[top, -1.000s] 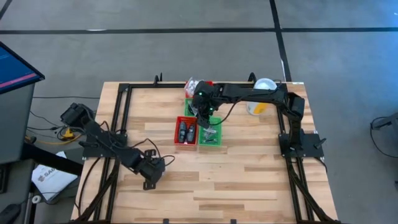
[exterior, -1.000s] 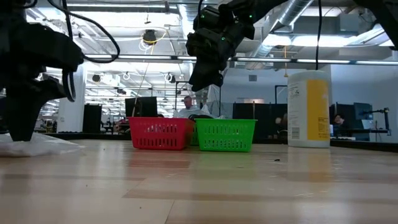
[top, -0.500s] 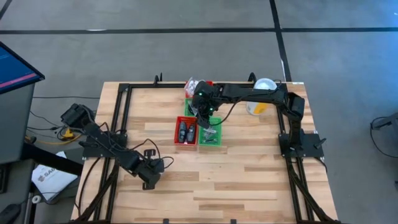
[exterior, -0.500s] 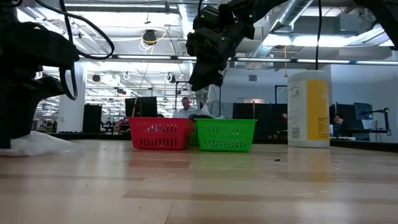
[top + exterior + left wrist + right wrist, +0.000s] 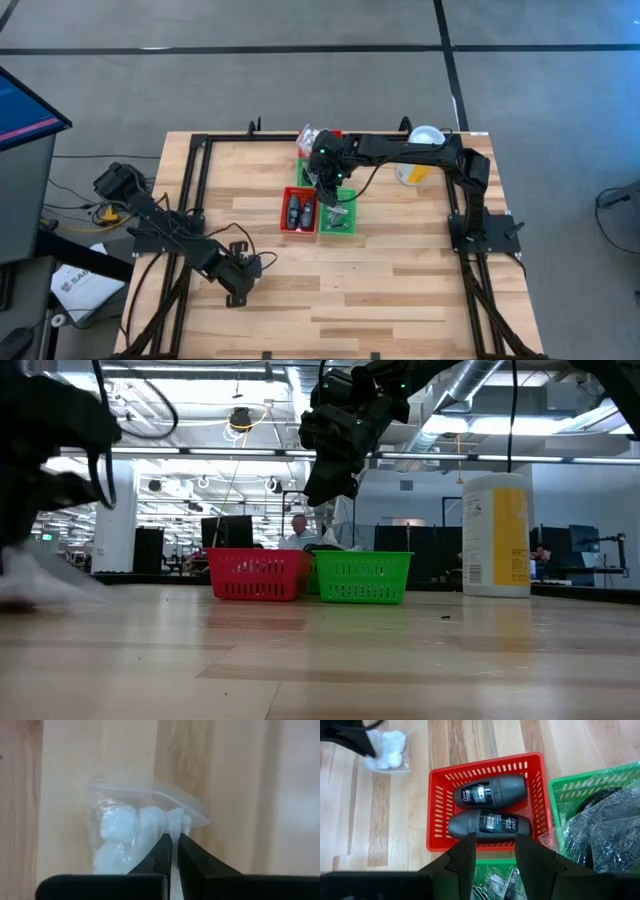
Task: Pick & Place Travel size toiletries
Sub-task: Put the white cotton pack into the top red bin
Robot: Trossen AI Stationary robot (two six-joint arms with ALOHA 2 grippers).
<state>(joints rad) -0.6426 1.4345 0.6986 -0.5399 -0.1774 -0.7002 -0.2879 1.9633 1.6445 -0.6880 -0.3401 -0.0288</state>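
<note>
My worry is the bag (image 5: 145,827): it is thin, clear film with white puffs inside, and my left gripper (image 5: 173,840) has its fingers pressed together on only a narrow fold at the bag's sealed edge. If I lift fast the film could slide out of the pinch, or the bag could swing and catch on the rim of the red tray (image 5: 538,795) when I carry it over. It could also tear at the seal, since all the weight hangs from that one pleat.

The bag lies on the table (image 5: 400,270), well apart from the red tray, towards the left arm's side and nearer the front edge. The gripper sits right at the bag, down at table level, touching its near edge; the bulk of the bag lies to the left of the fingertips.

In the red tray two dark bottles (image 5: 490,807) lie side by side. My right gripper (image 5: 495,852) hovers well above the green trays, by the red tray's right side, fingers apart with nothing between them, so it is waiting. It hangs right where I would bring the bag, and the two arms could crowd each other. A green tray (image 5: 580,785) touching the red one holds dark crinkly packets (image 5: 607,827). A yellow canister (image 5: 497,535) stands well beyond the trays.
</note>
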